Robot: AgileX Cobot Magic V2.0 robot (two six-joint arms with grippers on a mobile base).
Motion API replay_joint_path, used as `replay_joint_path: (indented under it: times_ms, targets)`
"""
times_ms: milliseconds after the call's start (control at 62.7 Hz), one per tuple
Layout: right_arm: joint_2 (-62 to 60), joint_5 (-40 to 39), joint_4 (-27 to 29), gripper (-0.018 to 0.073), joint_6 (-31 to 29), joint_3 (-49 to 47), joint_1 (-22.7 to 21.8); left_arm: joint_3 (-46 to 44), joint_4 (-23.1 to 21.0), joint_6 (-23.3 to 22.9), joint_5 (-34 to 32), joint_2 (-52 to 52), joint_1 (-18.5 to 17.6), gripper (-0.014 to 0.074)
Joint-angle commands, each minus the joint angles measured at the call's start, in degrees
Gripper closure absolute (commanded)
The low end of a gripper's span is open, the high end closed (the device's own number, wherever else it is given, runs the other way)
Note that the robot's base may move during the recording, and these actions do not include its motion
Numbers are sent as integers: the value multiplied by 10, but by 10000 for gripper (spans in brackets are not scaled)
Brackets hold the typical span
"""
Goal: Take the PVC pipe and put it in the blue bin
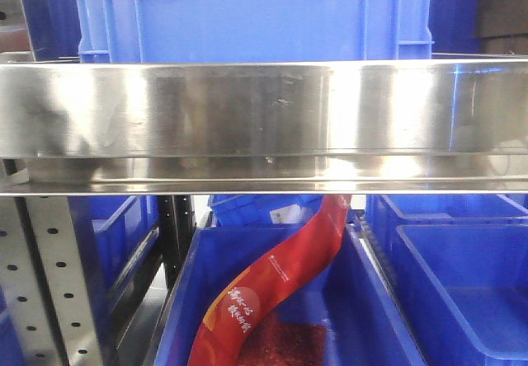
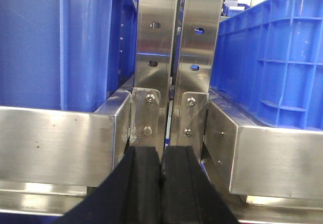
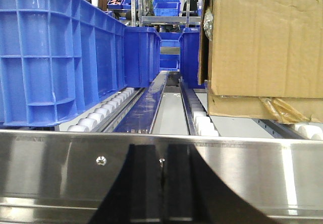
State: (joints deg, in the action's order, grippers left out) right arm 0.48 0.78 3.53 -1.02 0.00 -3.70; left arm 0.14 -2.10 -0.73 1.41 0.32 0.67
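A: How did the left gripper (image 2: 162,183) stand?

B: Its two black fingers (image 2: 140,183) were pressed flat together, clenched on nothing. It pointed at the seam between two steel uprights (image 2: 154,57), each drilled with holes and bolted to a bracket (image 2: 147,115).

A: And beyond that?

B: At nine o'clock a blue crate (image 2: 60,42) sat behind a steel rail (image 2: 55,143). At three o'clock a second crate (image 2: 272,57), ribbed, sat behind its own rail (image 2: 277,163).

A: The right gripper (image 3: 161,183)?

B: Likewise clenched, fingers meeting along a thin line, empty. It faced a steel beam (image 3: 60,163) with a small screw (image 3: 101,160) at ten o'clock from the tips. Past the beam ran roller tracks (image 3: 108,110). A large blue crate (image 3: 55,57) stood at ten o'clock and a cardboard box (image 3: 262,47) at two o'clock, with more blue crates (image 3: 171,7) on far shelving at twelve.

A: Did you see the PVC pipe?

B: No. It showed in none of the three views, so I could not tell where it was.

A: What did the front camera give?

B: A wide steel shelf edge (image 1: 264,119) across the middle, a pale blue crate (image 1: 247,11) above it at twelve o'clock. Below, at six, a blue bin (image 1: 363,316) held a red printed bag (image 1: 272,292) leaning toward one o'clock. Another bin (image 1: 462,292) sat at four o'clock, and a perforated post (image 1: 49,292) at eight.
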Motion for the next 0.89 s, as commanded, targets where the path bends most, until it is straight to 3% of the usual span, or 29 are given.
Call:
replay_joint_path:
  times_ms: [0,877]
  targets:
    - [-5,-12,0,727,0,0,2,-1,2,2,-7,-3,3,707]
    - [-5,-12,0,727,0,0,2,-1,2,2,-7,-3,3,707]
